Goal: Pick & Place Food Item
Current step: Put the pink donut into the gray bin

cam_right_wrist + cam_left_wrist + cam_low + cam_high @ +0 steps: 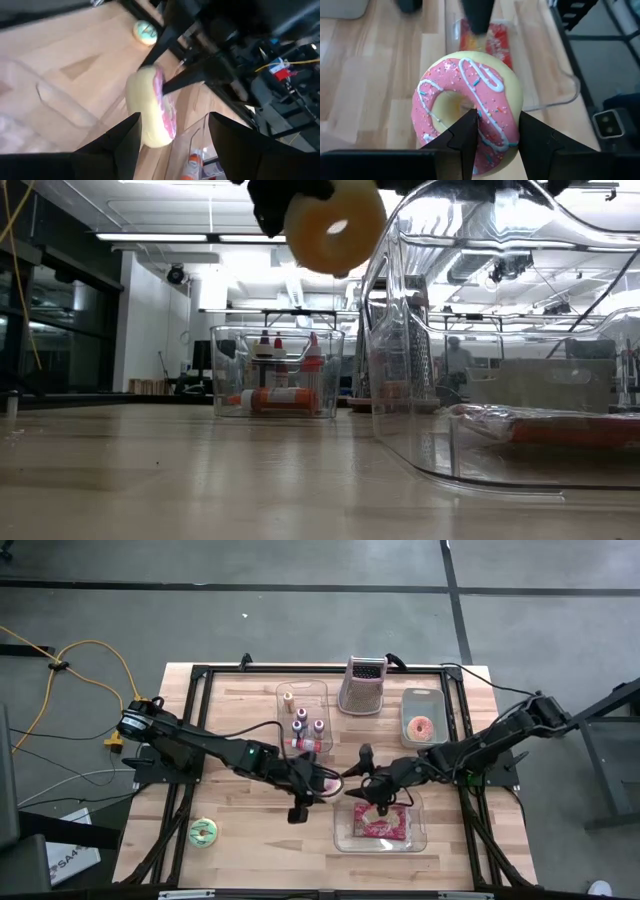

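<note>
Pink icing with white squiggles and sprinkles covers the doughnut I have in my left gripper, held up off the table over its middle, just short of the clear tray near the front edge. My fingers are partly closed on the ring, one through the hole and one outside, pinching a single side of it. It looks light and fairly stiff, probably a toy, with a smooth pale underside that could slip or swing if I pinch too loosely. A grip across the ring wall, as now, seems the surest hold; the icing face gives nothing to catch.

My right gripper sits close by, facing the doughnut edge-on, its fingers about half open and holding nothing.

Below it, the clear tray holds a red patterned packet. Toward the back, a smaller clear container holds a second pink doughnut, and a clear bin holds several small bottles. A metal grater stands between them. A green-iced doughnut lies loose on the wood near the left front.
</note>
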Robot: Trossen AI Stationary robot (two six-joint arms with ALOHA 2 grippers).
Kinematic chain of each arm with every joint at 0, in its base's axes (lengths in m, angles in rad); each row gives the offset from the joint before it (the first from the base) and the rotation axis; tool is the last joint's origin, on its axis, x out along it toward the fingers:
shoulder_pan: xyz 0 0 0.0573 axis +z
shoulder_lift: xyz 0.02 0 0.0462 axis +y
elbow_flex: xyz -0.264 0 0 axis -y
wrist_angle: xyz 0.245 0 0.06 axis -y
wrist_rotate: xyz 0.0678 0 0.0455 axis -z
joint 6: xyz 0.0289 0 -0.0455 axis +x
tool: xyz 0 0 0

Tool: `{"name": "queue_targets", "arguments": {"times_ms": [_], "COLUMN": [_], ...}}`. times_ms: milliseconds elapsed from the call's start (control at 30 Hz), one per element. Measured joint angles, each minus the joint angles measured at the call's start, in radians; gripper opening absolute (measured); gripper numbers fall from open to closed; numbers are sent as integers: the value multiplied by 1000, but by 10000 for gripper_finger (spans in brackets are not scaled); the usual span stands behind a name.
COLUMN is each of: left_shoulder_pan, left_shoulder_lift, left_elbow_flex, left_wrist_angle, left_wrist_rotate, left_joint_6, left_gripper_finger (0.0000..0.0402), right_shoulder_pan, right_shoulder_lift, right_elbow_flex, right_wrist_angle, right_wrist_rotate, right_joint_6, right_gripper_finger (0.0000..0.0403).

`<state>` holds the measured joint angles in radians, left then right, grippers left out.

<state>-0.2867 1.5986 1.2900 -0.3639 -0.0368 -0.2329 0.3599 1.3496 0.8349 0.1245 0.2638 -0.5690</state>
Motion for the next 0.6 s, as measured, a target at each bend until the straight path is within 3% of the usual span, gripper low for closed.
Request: {"name": "queue_targets", "arguments": {"times_ms": [600], "left_shoulder_pan": [51], "left_shoulder_lift": [0], "left_elbow_flex": [0], "left_wrist_angle": [91], "left_wrist_rotate": [35], "left_joint_6": [3], "left_gripper_finger": [117], "right_shoulder_pan": [27], "right_shoulder_lift": [67], "right_elbow_flex": [0], "right_wrist_angle": [36], "right_wrist_rotate": [51], "right_joint_6": [-55], "right_gripper_finger": [219]}}
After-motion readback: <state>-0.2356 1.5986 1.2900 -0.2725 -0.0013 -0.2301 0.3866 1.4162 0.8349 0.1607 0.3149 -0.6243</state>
